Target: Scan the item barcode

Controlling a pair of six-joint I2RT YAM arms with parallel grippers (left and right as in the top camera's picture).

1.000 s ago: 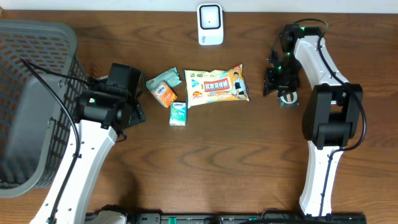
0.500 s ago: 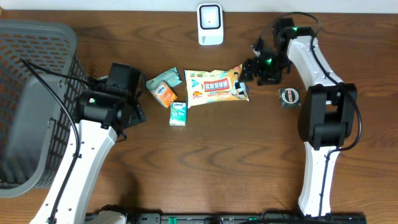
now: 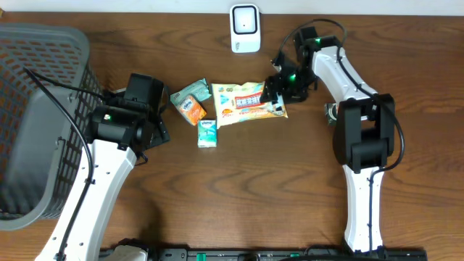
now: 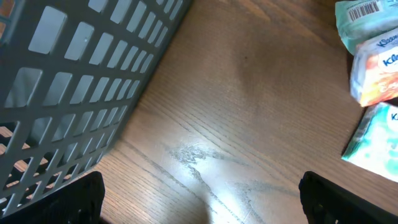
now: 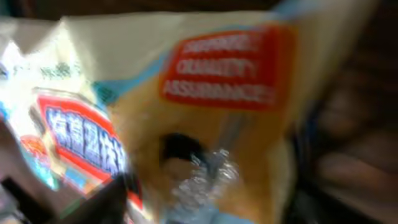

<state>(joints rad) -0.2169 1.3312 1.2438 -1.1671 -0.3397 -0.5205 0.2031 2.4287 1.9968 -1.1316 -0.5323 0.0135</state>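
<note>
A yellow snack bag (image 3: 246,102) with red and blue print lies mid-table. My right gripper (image 3: 278,90) is down on its right end. In the right wrist view the blurred bag (image 5: 205,68) fills the frame and lies between my right gripper's (image 5: 208,202) dark fingers; whether they press on it is unclear. The white scanner (image 3: 245,29) stands at the back edge. My left gripper (image 3: 150,112) hovers open over bare wood (image 4: 205,205), left of three small packs.
A grey basket (image 3: 36,116) fills the left side, its wall (image 4: 74,93) close to my left gripper. A teal pack (image 3: 190,92), an orange tissue pack (image 3: 193,110) and a green tissue pack (image 3: 207,133) lie left of the bag. A small round item (image 3: 330,111) sits by the right arm.
My right gripper left the small round item at the right, swung left and came down on the snack bag's right end; the bag shifted slightly left. The left arm has not moved.
</note>
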